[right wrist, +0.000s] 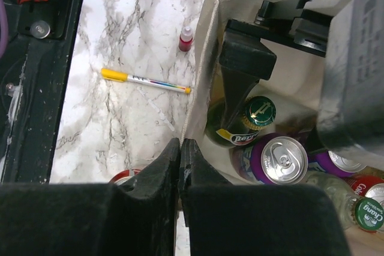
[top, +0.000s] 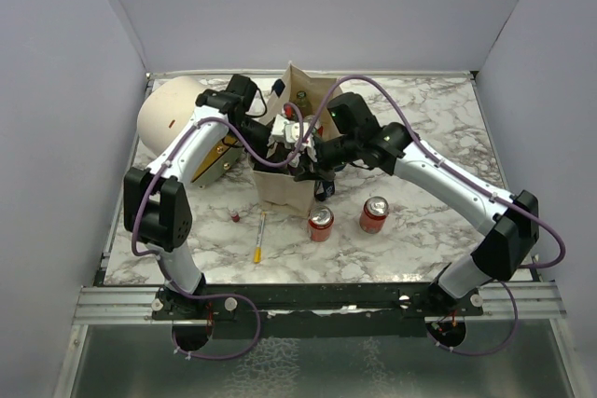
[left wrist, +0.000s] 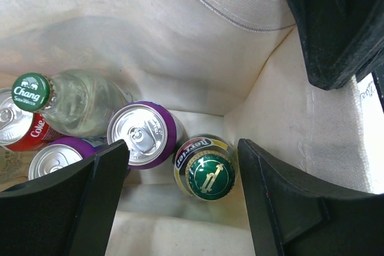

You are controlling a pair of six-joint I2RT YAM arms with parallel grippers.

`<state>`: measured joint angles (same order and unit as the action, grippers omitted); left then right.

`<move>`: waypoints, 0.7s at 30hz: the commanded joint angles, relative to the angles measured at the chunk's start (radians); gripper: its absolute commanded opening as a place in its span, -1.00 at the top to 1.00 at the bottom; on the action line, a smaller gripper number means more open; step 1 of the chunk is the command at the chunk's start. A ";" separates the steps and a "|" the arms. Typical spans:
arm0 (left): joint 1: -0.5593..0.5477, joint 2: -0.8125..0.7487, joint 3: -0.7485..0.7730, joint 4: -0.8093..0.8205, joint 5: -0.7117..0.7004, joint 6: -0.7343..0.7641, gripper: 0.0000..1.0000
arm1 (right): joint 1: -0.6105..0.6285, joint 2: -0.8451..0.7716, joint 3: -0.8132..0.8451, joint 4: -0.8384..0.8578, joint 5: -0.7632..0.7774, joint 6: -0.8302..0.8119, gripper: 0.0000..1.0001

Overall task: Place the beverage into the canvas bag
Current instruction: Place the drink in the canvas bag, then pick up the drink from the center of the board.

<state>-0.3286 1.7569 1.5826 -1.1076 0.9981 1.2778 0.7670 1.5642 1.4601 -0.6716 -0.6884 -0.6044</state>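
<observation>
- The marble table [top: 438, 137] holds everything.
- A cream-and-orange drum [top: 173, 118] lies at the far left of the table, beside the left arm.
- The canvas bag [top: 280, 188] stands upright in the middle of the table, with its top open.
- The left gripper [left wrist: 180, 154] reaches down inside the bag. Its fingers [left wrist: 102, 196] are spread wide and hold nothing.
- The right gripper [right wrist: 180, 148] is pinched tight on the near rim of the bag.
- The green Perrier bottle [left wrist: 204, 172] stands on the bottom of the bag, in a corner. It sits between the left fingers, and they do not touch it.
- A clear Chang bottle [left wrist: 78, 100] with a green cap is in the bag too.
- Two purple cans [left wrist: 143, 133] stand beside the Perrier bottle, and a red Coke can [left wrist: 15, 127] is next to the Chang bottle.
- Two red cans [top: 321, 224] stand on the table just in front of the bag.
- A yellow-tipped pen [top: 258, 238] lies on the table to the left of those cans.
- A tiny red bottle [top: 235, 217] is near the pen.
</observation>
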 commanded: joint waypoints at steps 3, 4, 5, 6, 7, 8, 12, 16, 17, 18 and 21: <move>0.013 -0.054 0.056 -0.067 -0.015 -0.055 -0.56 | 0.003 -0.055 -0.003 -0.035 0.008 -0.022 0.72; 0.014 -0.084 0.063 -0.058 -0.015 -0.078 -0.57 | 0.003 -0.059 -0.003 -0.037 0.005 -0.024 0.66; 0.017 -0.095 0.069 -0.046 -0.015 -0.098 -0.57 | 0.003 -0.063 -0.004 -0.037 0.001 -0.023 0.59; 0.021 -0.104 0.075 -0.031 -0.015 -0.122 -0.57 | 0.003 -0.067 -0.004 -0.036 0.000 -0.021 0.50; 0.025 -0.114 0.079 -0.016 -0.014 -0.143 -0.57 | 0.003 -0.072 -0.003 -0.037 -0.002 -0.021 0.44; 0.029 -0.123 0.083 0.004 -0.012 -0.164 -0.57 | 0.003 -0.078 -0.001 -0.034 -0.001 -0.016 0.37; 0.045 -0.171 0.089 0.122 -0.007 -0.258 -0.57 | 0.003 -0.124 0.003 -0.009 0.023 0.033 -0.21; 0.055 -0.224 0.069 0.307 -0.011 -0.415 -0.57 | 0.002 -0.178 0.024 -0.004 0.135 0.120 -0.50; 0.056 -0.238 0.059 0.354 -0.016 -0.465 -0.56 | 0.001 -0.190 0.035 -0.016 0.182 0.130 -0.53; 0.056 -0.251 0.048 0.409 -0.024 -0.518 -0.56 | -0.002 -0.201 0.040 -0.025 0.223 0.134 -0.55; 0.057 -0.275 0.030 0.486 -0.035 -0.632 -0.53 | -0.029 -0.248 0.016 0.000 0.329 0.154 -0.58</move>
<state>-0.2775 1.5360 1.6356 -0.8131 0.9794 0.8650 0.7650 1.3846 1.4677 -0.6952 -0.5533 -0.5148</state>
